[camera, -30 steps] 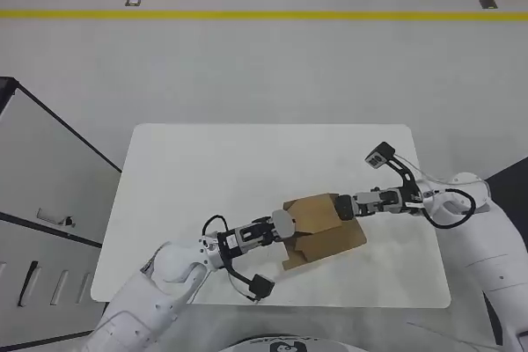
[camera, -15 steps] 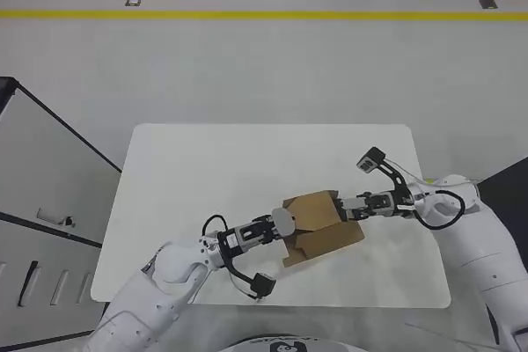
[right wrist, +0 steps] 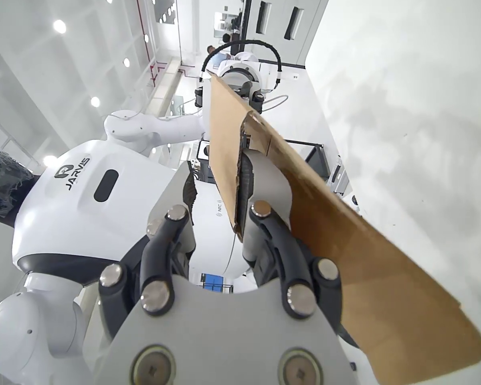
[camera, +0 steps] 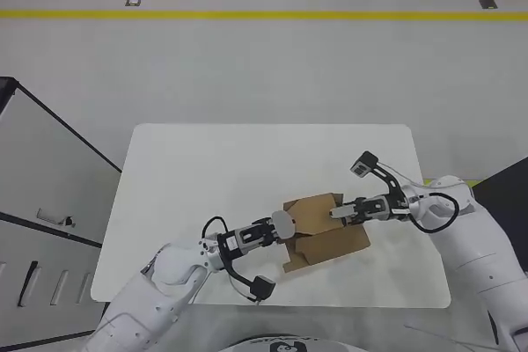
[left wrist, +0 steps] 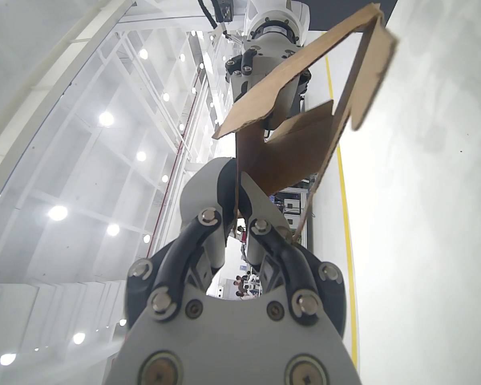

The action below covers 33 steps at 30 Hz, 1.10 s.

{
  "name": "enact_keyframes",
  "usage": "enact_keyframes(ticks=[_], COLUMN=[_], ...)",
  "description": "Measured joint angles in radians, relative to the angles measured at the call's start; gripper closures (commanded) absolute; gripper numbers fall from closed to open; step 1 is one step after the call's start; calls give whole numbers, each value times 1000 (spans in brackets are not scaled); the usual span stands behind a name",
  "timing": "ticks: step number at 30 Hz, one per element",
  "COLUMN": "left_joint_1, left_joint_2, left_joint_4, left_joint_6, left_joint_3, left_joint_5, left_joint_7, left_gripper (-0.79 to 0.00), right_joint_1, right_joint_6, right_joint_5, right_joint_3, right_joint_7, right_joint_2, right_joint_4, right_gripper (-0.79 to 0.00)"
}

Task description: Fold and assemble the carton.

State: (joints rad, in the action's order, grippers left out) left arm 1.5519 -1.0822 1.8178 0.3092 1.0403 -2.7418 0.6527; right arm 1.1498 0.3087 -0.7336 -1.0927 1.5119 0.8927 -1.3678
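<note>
The carton (camera: 321, 231), brown corrugated board only partly folded, sits in the right half of the white table (camera: 202, 176), nearer the robot's edge than the far one. Its panels stand at angles to one another, and a broad panel with a rounded corner reaches out on the right arm's side (whether the lowest panel rests on the tabletop or hangs just above it, I cannot tell). At the carton's left end the left gripper (left wrist: 237, 192) is pinched narrow on the thin edge of one panel, the board running straight up between its jaws. At the right end the right gripper (right wrist: 224, 168) stands wider: an upright flap sits between its jaws, one jaw lying against the flap while a gap shows on the other side. The two grippers face each other across the carton. A grey cabinet (camera: 26, 202) with drawers stands just beside the table's left edge, and a yellow line (camera: 264, 14) crosses the floor well beyond the far edge.
</note>
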Motion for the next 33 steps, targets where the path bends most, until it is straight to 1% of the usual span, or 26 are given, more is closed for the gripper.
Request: enact_keyframes(ticks=[4, 5, 6, 8, 10, 14, 16, 20, 22, 26, 28, 33], left_joint_1=[4, 5, 6, 6, 7, 5, 3, -4, -6, -10, -11, -16], left_joint_2=[2, 3, 4, 5, 6, 8, 9, 9, 10, 10, 10, 10], left_joint_4=[3, 3, 4, 5, 7, 10, 10, 7, 4, 0, -2, -6], left_joint_6=[-7, -10, -14, -22, -28, -41, -46, -57, -58, -55, -53, -54], left_joint_3=[4, 5, 6, 8, 8, 6, 3, -2, -3, -3, -4, -10], left_joint_5=[-2, -4, -6, -10, -11, -13, -14, -19, -18, -14, -13, -15], left_joint_7=[5, 8, 9, 10, 11, 26, 36, 44, 42, 34, 33, 32], left_gripper=[0, 0, 0, 0, 0, 0, 0, 0, 0, 0, 0, 0], right_joint_1=[0, 1, 1, 1, 0, 2, 1, -5, -7, -8, -8, -8], right_joint_6=[2, 4, 4, 5, 10, 25, 25, 22, 22, 24, 25, 30], right_joint_5=[7, 7, 7, 9, 13, 19, 19, 19, 22, 26, 27, 23], right_joint_3=[4, 4, 5, 7, 8, 11, 13, 22, 26, 36, 40, 47], right_joint_7=[-2, -4, -4, -5, -10, -25, -25, -22, -22, -24, -25, -31], right_joint_2=[-3, -4, -5, -6, -8, -11, -12, -15, -16, -19, -20, -24], right_joint_4=[-6, -8, -9, -11, -12, -13, -11, -10, -11, -12, -12, -11], right_gripper=[-123, -145, -203, -271, -249, -256, -240, -142, -105, -77, 0, 0])
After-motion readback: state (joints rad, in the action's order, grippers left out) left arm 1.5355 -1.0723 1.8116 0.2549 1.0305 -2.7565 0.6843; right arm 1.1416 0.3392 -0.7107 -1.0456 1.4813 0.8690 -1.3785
